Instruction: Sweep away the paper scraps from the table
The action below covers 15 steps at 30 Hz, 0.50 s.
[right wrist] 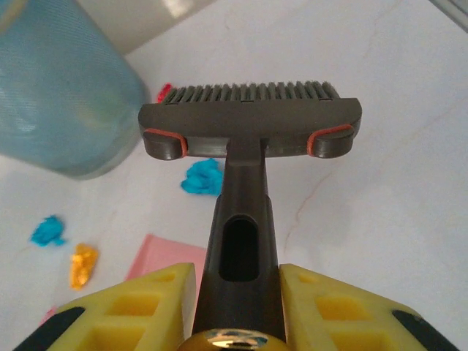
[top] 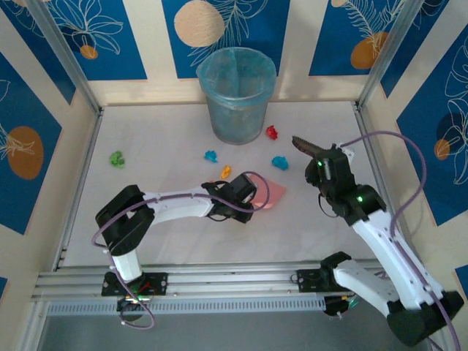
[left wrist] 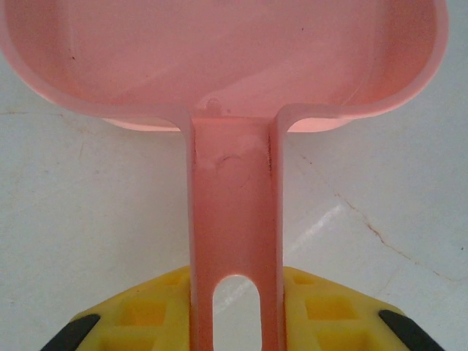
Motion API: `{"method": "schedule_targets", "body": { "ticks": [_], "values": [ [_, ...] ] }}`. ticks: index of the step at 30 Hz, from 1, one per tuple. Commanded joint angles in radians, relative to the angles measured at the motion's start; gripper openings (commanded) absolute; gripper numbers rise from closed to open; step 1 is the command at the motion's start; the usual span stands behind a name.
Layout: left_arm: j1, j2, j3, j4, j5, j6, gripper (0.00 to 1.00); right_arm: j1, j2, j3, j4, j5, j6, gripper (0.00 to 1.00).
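Note:
Several paper scraps lie on the white table (top: 175,238): green (top: 116,158), cyan (top: 210,156), orange (top: 226,172), cyan (top: 279,161) and red (top: 272,132). My left gripper (top: 247,193) (left wrist: 235,316) is shut on the handle of a pink dustpan (top: 272,194) (left wrist: 219,66), which rests on the table just below the orange scrap. My right gripper (top: 327,170) (right wrist: 238,311) is shut on a dark brush (top: 308,148) (right wrist: 251,124), held above the table right of the near cyan scrap (right wrist: 203,178). The right wrist view also takes in a red scrap (right wrist: 164,91), a cyan one (right wrist: 47,230) and an orange one (right wrist: 82,265).
A translucent blue bin (top: 235,93) (right wrist: 58,95) stands at the back centre, with the red scrap beside it. Metal rails (top: 219,281) run along the near edge. Patterned walls close the table on three sides.

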Motion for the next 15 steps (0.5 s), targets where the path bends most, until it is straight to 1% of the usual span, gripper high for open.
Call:
{"method": "schedule_targets", "body": {
  "ticks": [1,4,8,11,15],
  "values": [
    [0.003,0.029,0.039,-0.029,-0.025,0.027,0.00,-0.016,0.149,0.071,0.046,0.058,-0.054,0.00],
    [0.002,0.038,0.045,-0.030,-0.012,0.027,0.00,-0.051,0.272,0.128,0.074,0.010,-0.109,0.00],
    [0.003,0.040,0.046,-0.033,-0.021,0.035,0.00,-0.114,0.413,0.219,0.050,-0.107,-0.162,0.00],
    [0.002,0.044,0.050,-0.040,-0.031,0.038,0.00,-0.112,0.465,0.256,0.021,-0.141,-0.199,0.00],
    [0.002,0.054,0.059,-0.049,-0.045,0.044,0.00,-0.067,0.466,0.245,-0.035,-0.158,-0.230,0.00]
  ]
}}
